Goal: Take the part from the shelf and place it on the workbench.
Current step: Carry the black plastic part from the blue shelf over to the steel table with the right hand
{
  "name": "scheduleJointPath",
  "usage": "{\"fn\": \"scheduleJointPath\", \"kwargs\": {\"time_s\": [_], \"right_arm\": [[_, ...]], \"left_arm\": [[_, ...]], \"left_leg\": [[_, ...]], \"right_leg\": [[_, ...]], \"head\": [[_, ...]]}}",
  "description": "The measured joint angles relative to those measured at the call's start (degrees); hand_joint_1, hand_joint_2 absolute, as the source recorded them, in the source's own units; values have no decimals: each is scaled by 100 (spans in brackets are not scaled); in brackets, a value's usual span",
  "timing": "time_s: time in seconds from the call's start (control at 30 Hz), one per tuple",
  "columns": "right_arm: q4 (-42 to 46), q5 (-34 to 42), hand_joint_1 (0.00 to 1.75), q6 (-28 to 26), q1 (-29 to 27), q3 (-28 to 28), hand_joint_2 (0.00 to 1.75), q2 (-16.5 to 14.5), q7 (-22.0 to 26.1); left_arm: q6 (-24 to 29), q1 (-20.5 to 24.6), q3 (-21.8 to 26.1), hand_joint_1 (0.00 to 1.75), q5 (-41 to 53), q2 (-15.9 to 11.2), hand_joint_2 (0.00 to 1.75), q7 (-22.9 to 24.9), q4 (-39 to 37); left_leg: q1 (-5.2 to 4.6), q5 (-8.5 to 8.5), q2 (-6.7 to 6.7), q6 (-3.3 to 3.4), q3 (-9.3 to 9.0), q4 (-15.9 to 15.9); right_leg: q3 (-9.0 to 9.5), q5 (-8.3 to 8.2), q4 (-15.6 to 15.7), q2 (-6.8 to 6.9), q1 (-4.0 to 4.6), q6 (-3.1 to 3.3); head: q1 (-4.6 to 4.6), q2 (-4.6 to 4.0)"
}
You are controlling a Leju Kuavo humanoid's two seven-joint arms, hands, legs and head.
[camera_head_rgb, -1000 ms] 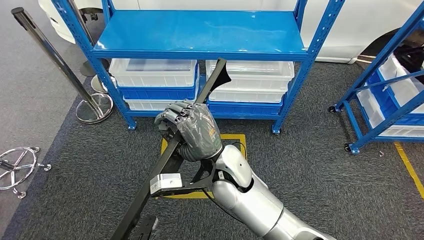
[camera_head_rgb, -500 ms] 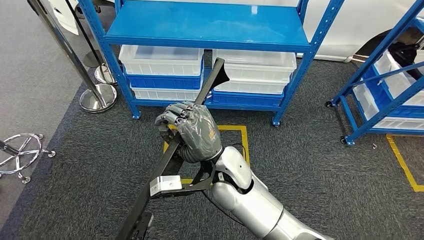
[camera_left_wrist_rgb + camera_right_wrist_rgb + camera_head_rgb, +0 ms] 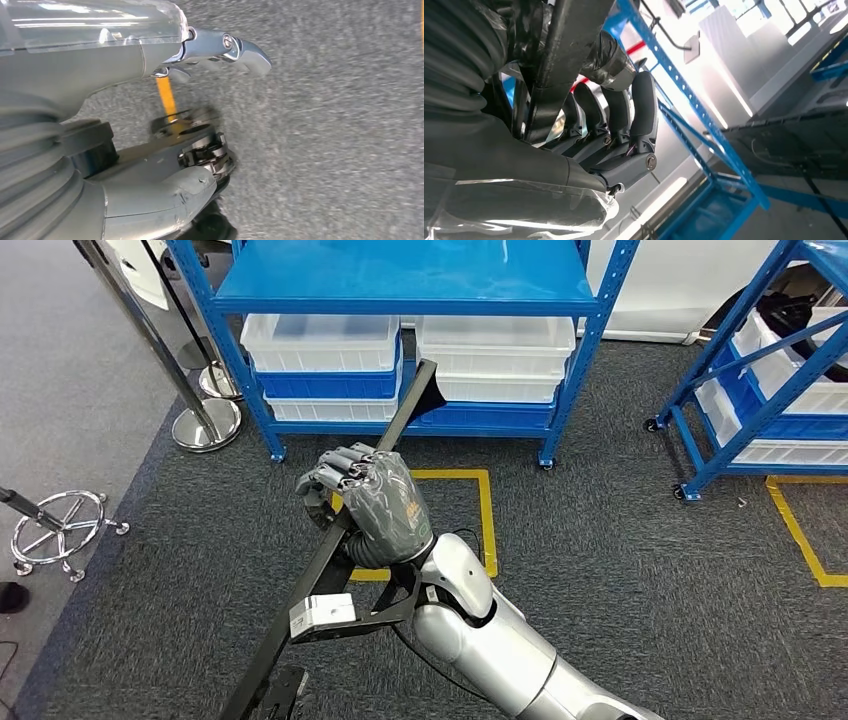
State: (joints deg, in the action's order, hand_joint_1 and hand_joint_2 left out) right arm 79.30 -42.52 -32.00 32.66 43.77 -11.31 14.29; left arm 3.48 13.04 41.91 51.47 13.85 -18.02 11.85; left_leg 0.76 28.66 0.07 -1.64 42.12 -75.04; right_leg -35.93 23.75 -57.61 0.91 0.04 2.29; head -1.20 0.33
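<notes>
The robot's right hand [image 3: 372,508] grips a long black bar-shaped part [image 3: 340,540], fingers [image 3: 616,122] wrapped around its middle, holding it slanted above dark grey carpet [image 3: 620,570] in front of a blue metal shelf [image 3: 400,285]. The part's upper end points toward white bins [image 3: 320,340] on the lower shelf level. The left hand [image 3: 220,47] hangs over the carpet, its fingers apart and holding nothing.

Matt black part [image 3: 330,560]; glossy blue metal shelf [image 3: 400,280]; rough grey carpet [image 3: 620,570].
</notes>
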Motion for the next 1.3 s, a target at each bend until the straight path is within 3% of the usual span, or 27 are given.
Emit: {"fn": "scheduleJointPath", "kwargs": {"time_s": [0.03,0.07,0.13,0.17,0.2,0.27,0.3,0.4,0.43,0.47,0.5,0.57,0.6,0.67,0.7,0.77,0.8,0.83,0.9,0.93,0.97,1.03,1.07,1.1,1.17,1.2,1.3], "right_arm": [[-26,10,175,2,3,7,175,-4,5],[-52,20,175,5,9,11,175,-16,9],[-90,38,175,9,28,14,175,-59,17],[-106,46,175,12,38,19,175,-85,24],[-120,51,175,14,45,25,175,-104,29],[-153,60,175,14,52,36,175,-121,37],[-168,67,175,14,53,38,175,-122,37],[-210,169,175,50,52,38,175,-121,38],[-228,224,175,78,52,38,175,-121,41],[-247,274,175,103,51,38,175,-121,46],[-268,312,175,123,51,38,175,-122,52],[-298,352,175,148,54,38,175,-134,62],[-306,361,175,160,59,38,175,-152,64],[-312,373,175,181,80,39,175,-205,69],[-316,380,175,193,94,40,175,-228,70],[-339,401,175,214,112,42,175,-245,71],[-357,414,175,230,115,43,175,-249,70],[-379,433,175,248,118,44,175,-254,69],[-421,474,175,297,130,46,175,-266,69],[-440,496,175,316,135,47,175,-268,70],[-461,516,175,327,137,47,175,-269,69],[-493,549,175,335,138,49,175,-269,67],[-502,560,175,336,139,49,175,-269,66],[-504,567,175,337,141,49,175,-271,64],[-504,574,175,339,157,49,175,-276,62],[-504,577,175,340,167,49,175,-280,61],[-505,582,175,342,186,49,175,-284,61]], "left_arm": [[-1,1,-1,0,0,-2,175,1,0],[-1,6,0,0,3,-4,175,3,0],[1,30,0,0,7,-6,175,10,0],[1,42,0,0,8,-5,175,13,0],[1,48,-1,0,8,-5,175,16,0],[-1,38,-1,0,8,-5,175,26,-1],[1,32,-1,0,8,-5,175,31,-2],[14,31,1,0,5,-8,175,41,-2],[22,29,1,0,0,-11,175,45,-2],[28,26,1,0,-10,-15,175,49,-2],[33,23,1,0,-23,-20,175,52,-2],[40,22,1,0,-50,-28,175,52,-2],[44,22,1,0,-62,-31,175,52,-2],[52,22,2,0,-81,-32,175,51,-2],[54,22,3,0,-87,-33,175,50,-2],[54,12,9,0,-92,-37,175,48,-2],[52,-2,13,0,-94,-39,175,39,-2],[49,-19,16,0,-95,-41,175,18,-2],[39,-39,19,0,-97,-42,175,-48,-2],[37,-40,19,0,-96,-40,175,-80,-2],[40,-39,19,0,-96,-36,175,-98,-2],[56,-36,19,0,-94,-26,175,-111,-2],[65,-35,20,0,-95,-22,175,-112,-2],[72,-29,20,0,-95,-21,175,-114,-2],[77,-6,21,0,-96,-21,175,-119,-2],[78,7,21,0,-96,-19,175,-121,-2],[78,14,21,0,-96,-3,175,-120,-2]], "left_leg": [[0,-179,0,-3,-208,90],[0,-248,-2,1,-517,372],[-16,-5,-10,36,-1207,1255],[-30,150,-16,66,-1416,1577],[-45,225,-21,104,-1503,1760],[-28,128,-4,197,-1427,1783],[-17,53,10,254,-1367,1786],[-12,-204,32,348,-1084,1786],[-14,-289,34,346,-971,1778],[-14,-370,37,338,-854,1765],[-14,-445,39,327,-737,1747],[-14,-578,41,293,-530,1702],[-19,-635,36,269,-453,1681],[-24,-750,34,204,-371,1671],[-20,-819,37,165,-353,1692],[-3,-929,24,91,-316,1743],[1,-859,6,58,-267,1703],[0,-670,-11,30,-198,1562],[0,-88,-25,-8,-30,972],[1,121,-24,-20,41,590],[2,174,-23,-26,84,251],[1,-84,-23,-15,-19,-1],[-1,-254,-23,6,-220,179],[-9,-303,-24,40,-512,549],[-39,-123,-24,112,-1107,1404],[-55,-1,-24,145,-1273,1674],[-37,-10,-10,257,-1323,1870]], "right_leg": [[-134,-75,-41,4,-3,-15],[-255,-143,-89,5,-6,-35],[-422,-257,-176,2,4,-83],[-457,-317,-192,4,7,-107],[-474,-382,-186,7,9,-133],[-512,-408,-185,-6,-1,-193],[-555,-256,-270,-22,-8,-225],[-758,665,-1149,-56,-42,-304],[-804,837,-1528,-56,-48,-322],[-801,841,-1808,-56,-54,-332],[-726,719,-1939,-57,-59,-334],[-301,406,-1643,-61,-69,-309],[61,420,-1224,-68,-63,-282],[696,671,-342,-82,-36,-235],[860,778,-62,-88,-13,-220],[829,709,69,-77,-5,-177],[770,634,94,-67,-12,-132],[696,556,116,-58,-24,-85],[534,419,131,-50,-17,-14],[453,359,124,-47,-3,1],[371,299,111,-41,11,7],[201,196,65,-33,31,4],[122,155,33,-33,38,-3],[58,123,-2,-33,44,-14],[-23,70,-69,-33,57,-56],[-45,43,-87,-29,59,-84],[-96,17,-129,-31,62,-179]], "head": [[0,0],[-1,0],[0,0],[1,0],[2,0],[4,0],[6,0],[10,0],[10,0],[9,0],[9,0],[9,0],[9,0],[7,0],[7,0],[8,0],[6,0],[4,0],[1,0],[2,0],[2,0],[1,0],[1,0],[1,0],[2,0],[2,0],[3,0]]}}
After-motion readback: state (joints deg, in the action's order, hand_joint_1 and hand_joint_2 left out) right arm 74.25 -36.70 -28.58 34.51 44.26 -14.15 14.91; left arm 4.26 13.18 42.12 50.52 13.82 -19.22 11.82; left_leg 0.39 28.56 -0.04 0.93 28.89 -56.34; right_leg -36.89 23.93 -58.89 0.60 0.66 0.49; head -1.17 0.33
